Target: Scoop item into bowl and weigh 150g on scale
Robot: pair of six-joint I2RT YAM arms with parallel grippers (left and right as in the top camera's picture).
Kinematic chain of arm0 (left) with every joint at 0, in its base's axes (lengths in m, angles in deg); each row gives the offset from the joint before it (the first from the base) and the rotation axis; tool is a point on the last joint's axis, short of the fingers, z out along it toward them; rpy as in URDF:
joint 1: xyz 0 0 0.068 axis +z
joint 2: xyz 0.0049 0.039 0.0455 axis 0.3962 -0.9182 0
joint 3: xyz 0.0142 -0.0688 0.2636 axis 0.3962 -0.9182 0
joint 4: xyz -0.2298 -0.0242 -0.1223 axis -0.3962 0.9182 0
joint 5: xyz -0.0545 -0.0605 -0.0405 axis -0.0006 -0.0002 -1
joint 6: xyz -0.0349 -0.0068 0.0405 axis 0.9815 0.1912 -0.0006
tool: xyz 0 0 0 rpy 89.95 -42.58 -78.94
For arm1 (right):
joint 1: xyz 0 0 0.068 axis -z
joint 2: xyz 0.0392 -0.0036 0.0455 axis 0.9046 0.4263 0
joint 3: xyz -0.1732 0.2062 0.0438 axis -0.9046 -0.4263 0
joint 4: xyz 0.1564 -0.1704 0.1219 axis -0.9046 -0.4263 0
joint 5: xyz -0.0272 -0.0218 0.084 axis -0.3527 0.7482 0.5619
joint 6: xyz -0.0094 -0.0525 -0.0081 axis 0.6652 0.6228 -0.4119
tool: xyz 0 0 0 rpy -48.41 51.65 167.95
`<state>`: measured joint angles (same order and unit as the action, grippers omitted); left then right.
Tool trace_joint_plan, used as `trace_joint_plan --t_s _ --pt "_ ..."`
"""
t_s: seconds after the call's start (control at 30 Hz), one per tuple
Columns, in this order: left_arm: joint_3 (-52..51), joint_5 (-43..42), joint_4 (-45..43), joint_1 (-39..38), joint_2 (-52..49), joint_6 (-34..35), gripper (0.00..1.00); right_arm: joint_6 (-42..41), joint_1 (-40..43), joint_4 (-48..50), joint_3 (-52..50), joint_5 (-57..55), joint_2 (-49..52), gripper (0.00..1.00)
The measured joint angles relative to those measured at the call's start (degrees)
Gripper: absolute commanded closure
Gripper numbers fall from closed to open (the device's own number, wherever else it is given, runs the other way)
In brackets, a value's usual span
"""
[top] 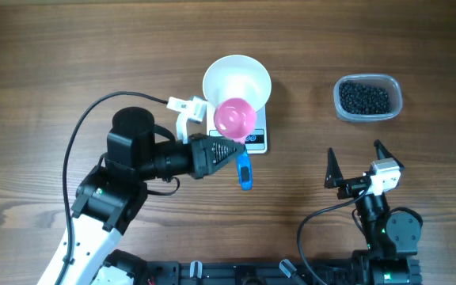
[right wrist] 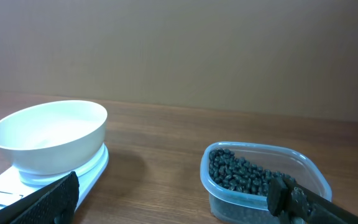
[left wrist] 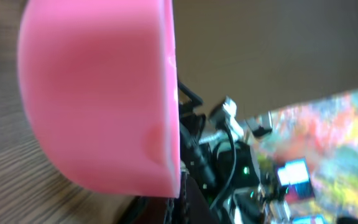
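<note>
The left arm bends at the elbow, its wrist level; the left end effector (top: 236, 152) points sideways toward its partner, fingers clamped on a pink scoop (top: 234, 117). The right end effector (top: 355, 152) sits low, fingers spread wide, pointing forward

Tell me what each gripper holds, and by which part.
The left gripper is shut on the pink scoop, gripping its blue handle close behind the cup. The right gripper stands open and holds nothing.

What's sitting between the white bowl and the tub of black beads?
Nothing: only bare wooden table separates the bowl from the tub, as the overhead and right wrist views show.
</note>
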<state>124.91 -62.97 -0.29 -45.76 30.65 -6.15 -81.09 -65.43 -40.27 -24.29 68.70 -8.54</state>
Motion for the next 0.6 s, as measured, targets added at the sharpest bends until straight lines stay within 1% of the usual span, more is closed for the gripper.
trace_joint_plan --t_s 0.17,0.27,0.47,0.6 --pt "0.00 5.57 -0.02 0.00 0.00 7.96 0.96 0.00 -0.02 0.00 0.00 0.00 0.00 0.00" --pt "0.00 9.14 -0.28 0.00 0.00 11.21 0.96 0.00 -0.02 0.00 0.00 0.00 0.00 0.00" --pt "0.00 15.45 -3.78 0.00 0.00 13.77 0.96 0.00 -0.02 0.02 0.00 0.00 0.00 0.00" --pt "0.00 18.05 -6.12 0.00 0.00 14.43 0.96 -1.16 0.00 0.42 0.00 0.94 0.00 0.00"
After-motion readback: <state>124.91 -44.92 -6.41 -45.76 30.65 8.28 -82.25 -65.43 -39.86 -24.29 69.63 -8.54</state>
